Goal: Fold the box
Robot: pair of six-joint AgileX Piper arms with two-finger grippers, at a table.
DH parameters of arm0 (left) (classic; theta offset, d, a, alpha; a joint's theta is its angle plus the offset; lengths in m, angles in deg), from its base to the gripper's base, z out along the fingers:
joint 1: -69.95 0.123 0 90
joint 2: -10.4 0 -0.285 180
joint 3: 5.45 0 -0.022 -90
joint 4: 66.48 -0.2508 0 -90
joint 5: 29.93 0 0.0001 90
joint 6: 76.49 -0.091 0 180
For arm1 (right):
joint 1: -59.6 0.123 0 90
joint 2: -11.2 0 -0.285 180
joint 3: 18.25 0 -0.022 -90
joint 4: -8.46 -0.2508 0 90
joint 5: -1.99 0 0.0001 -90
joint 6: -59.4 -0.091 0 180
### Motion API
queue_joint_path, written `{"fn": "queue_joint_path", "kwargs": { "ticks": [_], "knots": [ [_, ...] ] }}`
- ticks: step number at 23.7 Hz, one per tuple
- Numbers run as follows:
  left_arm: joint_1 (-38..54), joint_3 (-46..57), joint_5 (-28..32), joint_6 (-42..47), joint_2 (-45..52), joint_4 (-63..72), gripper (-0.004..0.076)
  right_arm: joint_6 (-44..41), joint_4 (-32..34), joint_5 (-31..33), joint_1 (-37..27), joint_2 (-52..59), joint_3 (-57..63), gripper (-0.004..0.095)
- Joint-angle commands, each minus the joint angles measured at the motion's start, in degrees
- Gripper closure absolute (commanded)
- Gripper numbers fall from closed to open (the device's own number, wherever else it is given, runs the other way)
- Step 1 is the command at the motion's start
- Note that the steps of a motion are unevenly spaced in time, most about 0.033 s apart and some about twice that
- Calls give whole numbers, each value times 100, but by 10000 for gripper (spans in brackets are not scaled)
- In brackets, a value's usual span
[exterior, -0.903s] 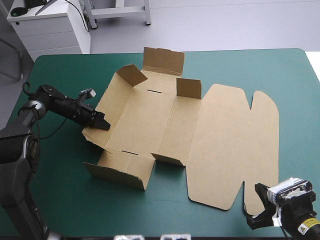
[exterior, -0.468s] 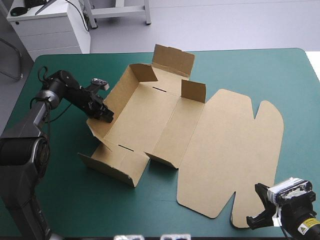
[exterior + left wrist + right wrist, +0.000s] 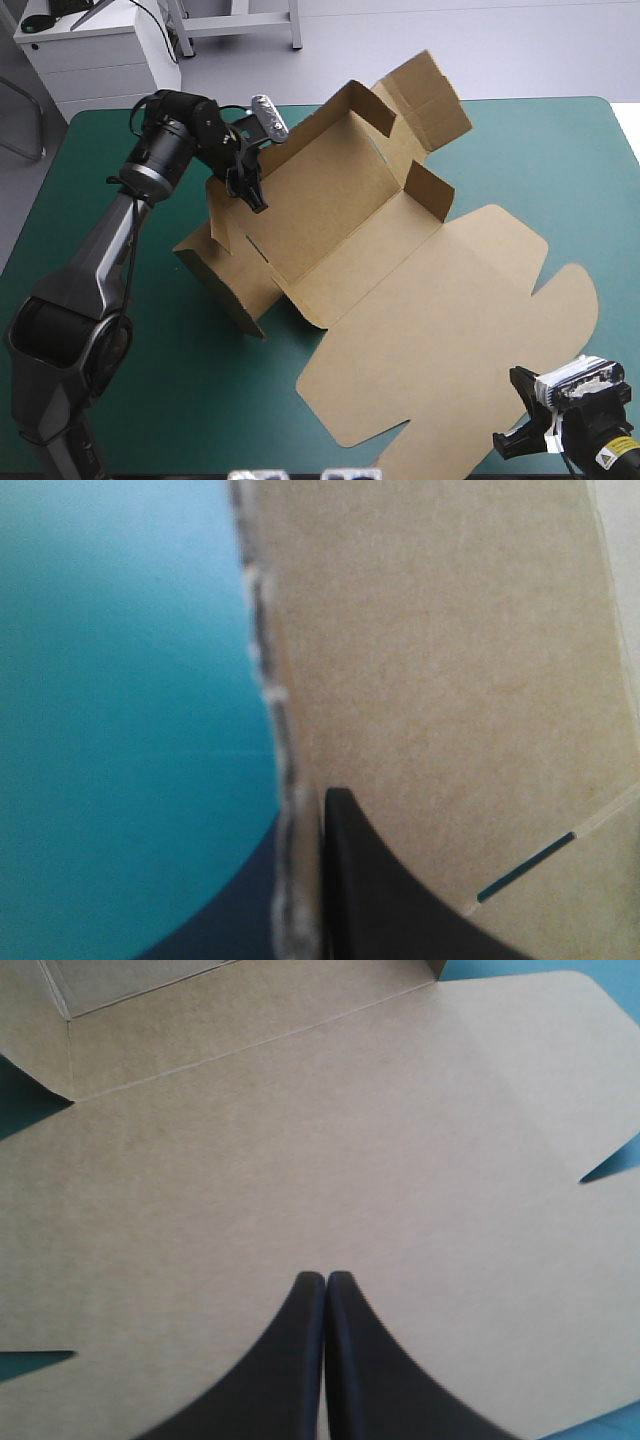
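Note:
The brown box [image 3: 340, 230] lies turned at an angle in mid table. Its tray walls are raised and its wide lid [image 3: 450, 310] lies flat toward the near right. My left gripper [image 3: 250, 190] is shut on the top edge of the tray's left wall. In the left wrist view one black finger [image 3: 370, 890] presses the inner face of the board [image 3: 450, 680], and the other is hidden behind the edge. My right gripper [image 3: 515, 415] sits at the near right corner by the lid's edge. Its fingers [image 3: 326, 1278] meet, shut, with the lid [image 3: 320, 1140] spread ahead of them.
Bare teal-green cover [image 3: 150, 400] shows at the near left and along the far right [image 3: 560, 150]. The tray's far flaps [image 3: 425, 95] rise close to the table's far edge.
My left gripper has swung toward the far edge and to the right with the wall in its grip. The box turned, its walls stood up, and the lid slid nearer. The right arm stayed still.

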Motion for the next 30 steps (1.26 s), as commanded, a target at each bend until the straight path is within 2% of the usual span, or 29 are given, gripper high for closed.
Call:
{"fn": "queue_joint_path", "kwargs": {
  "ticks": [1, 7, 13, 17, 20, 22, 23, 25, 30],
  "knots": [
    [-533, -386, 33, -193, 394, -1019, 731, 31, -85, -384, 23, -64, -135, 922],
    [-1114, -386, 492, -342, 394, -1284, 731, 31, -108, -373, 23, -64, -135, 922],
    [-1464, -321, 317, -409, 437, -1315, 731, 31, -108, -373, 23, -64, -135, 922],
    [-1831, -141, 592, -450, 630, -1789, 731, 31, -108, -373, 23, -64, -135, 922],
    [-2387, 448, 986, -223, 1068, -2513, 731, 31, -108, -373, 23, -64, -135, 922],
    [-2668, 1075, 1592, 46, 1414, -3042, 731, 31, -108, -373, 23, -64, -135, 922],
    [-2742, 1501, 1962, 393, 1622, -3523, 731, 31, -108, -373, 23, -64, -135, 922],
    [-2805, 2287, 2228, 968, 1980, -4184, 731, -17, -108, -373, 23, -64, -135, 922],
    [-2805, 3571, 3100, 1127, 2574, -4394, 731, -247, -258, -720, 23, -64, -135, 922]
  ]
}}
